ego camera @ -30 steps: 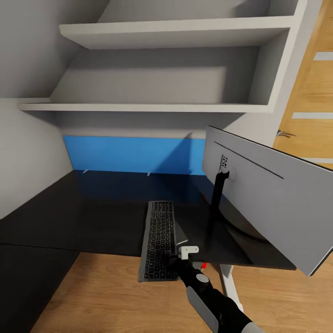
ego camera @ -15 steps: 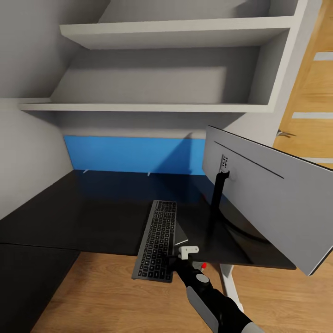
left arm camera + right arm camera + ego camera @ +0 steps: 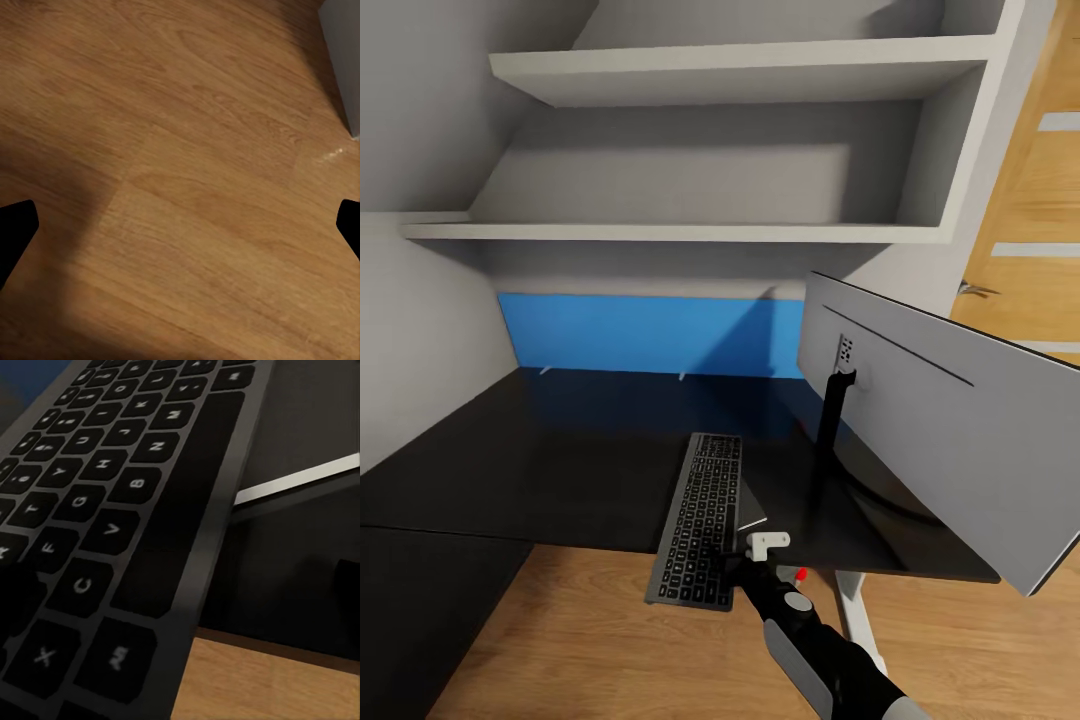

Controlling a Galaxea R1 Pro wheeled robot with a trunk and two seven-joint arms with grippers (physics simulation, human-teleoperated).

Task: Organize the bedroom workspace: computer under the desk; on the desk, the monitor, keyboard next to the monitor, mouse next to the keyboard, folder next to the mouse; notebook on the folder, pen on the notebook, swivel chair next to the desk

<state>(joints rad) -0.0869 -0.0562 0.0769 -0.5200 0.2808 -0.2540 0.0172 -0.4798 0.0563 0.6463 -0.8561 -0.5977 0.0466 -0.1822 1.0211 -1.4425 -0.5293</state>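
The keyboard lies flat on the black desk, just left of the monitor's foot, and its near end hangs over the desk's front edge. The monitor stands at the desk's right end with its silver-grey back toward me. My right gripper is open at the keyboard's near right corner. In the right wrist view the keyboard edge and desk lie between the wide-apart fingers of the right gripper. My left gripper is open over bare wood floor.
White shelves hang above the desk and a blue panel runs along its back. An oak door stands at the right. The white desk leg is beside my right arm. A second black desk section extends toward me from the desk's left end.
A second ago the keyboard's near end sat further right; it has swung left and its far end slightly right. Nothing has moved in the last half second. My right arm stayed put.
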